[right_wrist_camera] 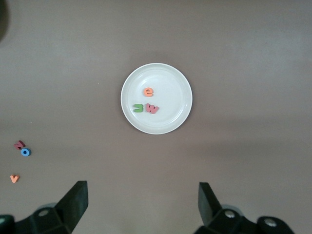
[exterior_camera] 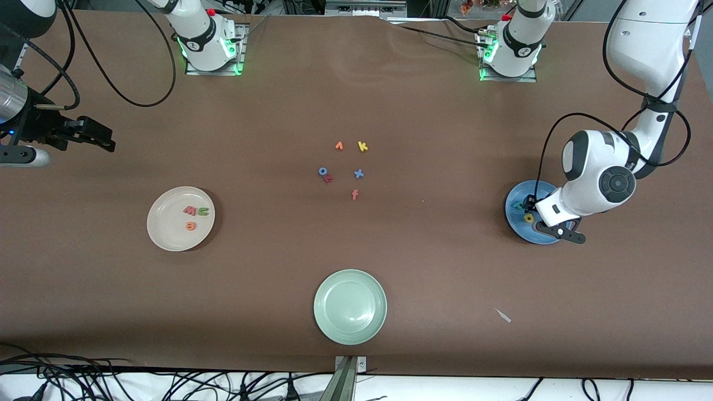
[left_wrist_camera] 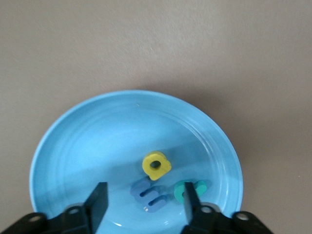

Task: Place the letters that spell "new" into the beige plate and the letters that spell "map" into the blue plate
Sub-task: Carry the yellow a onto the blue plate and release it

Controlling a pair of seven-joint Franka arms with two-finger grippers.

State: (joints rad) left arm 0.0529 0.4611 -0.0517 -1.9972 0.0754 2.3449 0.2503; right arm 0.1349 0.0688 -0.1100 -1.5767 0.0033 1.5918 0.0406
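Observation:
The blue plate (exterior_camera: 515,214) (left_wrist_camera: 97,136) lies at the left arm's end of the table. In it lie the blue m (left_wrist_camera: 150,195), the yellow a (left_wrist_camera: 156,165) (exterior_camera: 528,218) and the teal p (left_wrist_camera: 201,185) (exterior_camera: 519,205). My left gripper (exterior_camera: 532,209) (left_wrist_camera: 145,191) hangs low over this plate, open, with the m lying loose between its fingers. The beige plate (exterior_camera: 167,234) (right_wrist_camera: 165,122) holds the green n (exterior_camera: 203,211) (right_wrist_camera: 138,108), the orange e (exterior_camera: 191,226) (right_wrist_camera: 148,91) and the pinkish-red w (exterior_camera: 190,210) (right_wrist_camera: 152,108). My right gripper (exterior_camera: 106,142) (right_wrist_camera: 141,187) waits open, high over the right arm's end of the table, with nothing in it.
A pale green plate (exterior_camera: 350,306) sits near the front edge. Loose letters lie mid-table: an orange v-like one (exterior_camera: 339,146), a yellow k (exterior_camera: 362,146), a blue o (exterior_camera: 322,171), a red one (exterior_camera: 328,179), a blue x (exterior_camera: 359,174) and a red f (exterior_camera: 355,194). A white scrap (exterior_camera: 503,316) lies nearer the camera.

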